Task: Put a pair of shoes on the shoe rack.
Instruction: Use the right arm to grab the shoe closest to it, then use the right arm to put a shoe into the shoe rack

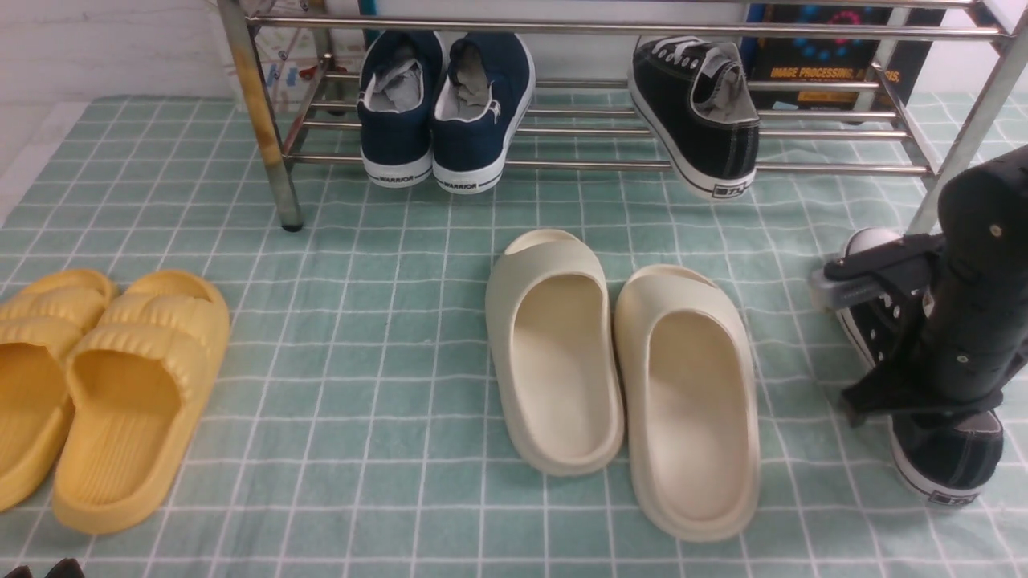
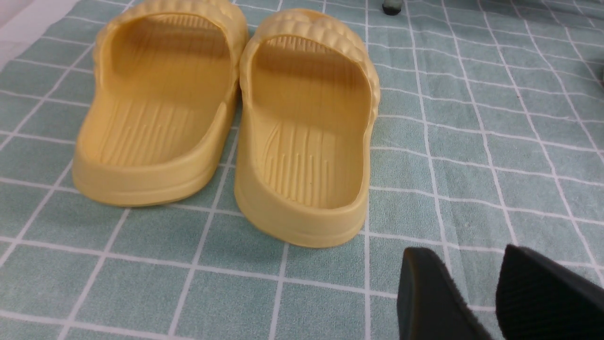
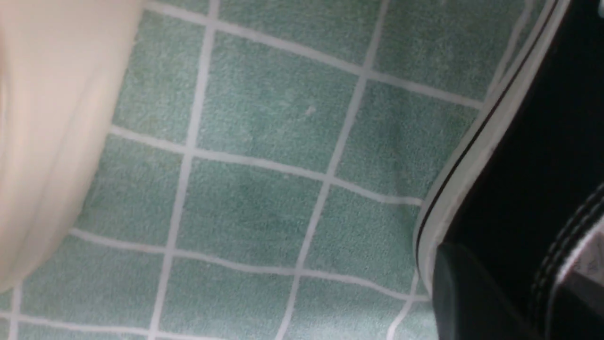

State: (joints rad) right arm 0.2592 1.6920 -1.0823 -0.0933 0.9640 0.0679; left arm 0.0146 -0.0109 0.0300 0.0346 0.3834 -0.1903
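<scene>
One black sneaker (image 1: pixel 697 112) of the pair of shoes lies on the lower bars of the steel shoe rack (image 1: pixel 562 26), right of its middle, heel toward me. The other black sneaker (image 1: pixel 952 453) stands on the mat at the far right, under my right arm (image 1: pixel 976 321). In the right wrist view my right gripper (image 3: pixel 514 271) is closed over that sneaker's (image 3: pixel 533 156) side wall, one finger (image 3: pixel 467 293) pressed against the outside by the white sole. My left gripper (image 2: pixel 465 252) hangs open over bare mat beside the yellow slippers, with nothing in it.
Navy sneakers (image 1: pixel 446 104) sit on the rack's left part. Two cream slippers (image 1: pixel 618 377) lie mid-mat, close to the left of the floor sneaker. Yellow slippers (image 1: pixel 120 385) lie at the left. A rust-stained rack leg (image 1: pixel 261 120) and a right leg (image 1: pixel 964 136) stand on the mat.
</scene>
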